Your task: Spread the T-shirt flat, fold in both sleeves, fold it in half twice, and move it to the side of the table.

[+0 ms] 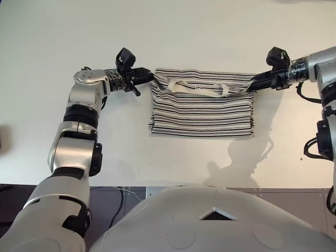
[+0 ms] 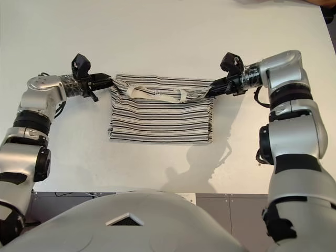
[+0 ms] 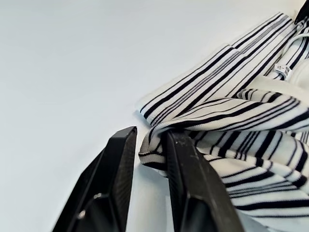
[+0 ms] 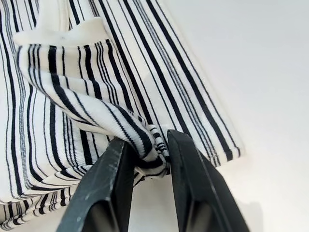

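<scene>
Cloth is doing all the talking here. The T-shirt [image 1: 202, 113] is lying in the middle of the table [image 1: 210, 31] as a layered striped rectangle, with its pale collar [image 1: 199, 86] showing along the far edge. Your left gripper [image 1: 149, 77] is pinching the far left corner, with its fingers nearly together and a roll of hem squeezed between them. Your right gripper [image 1: 255, 80] is doing the same at the far right corner, its jaws narrowed onto a bunched fold. Between the two, the collar edge is sagging slack and seems to be lifting slightly off the stack (the near edge is resting flat). You are handling something light, limp and stretchy, I'd judge. It is going to sag wherever it is unsupported, and the layers are likely to slide over one another. Corners are looking like the right place to grip, taking all layers at once. Pinching only the top layer is risking peeling the fold open.
</scene>
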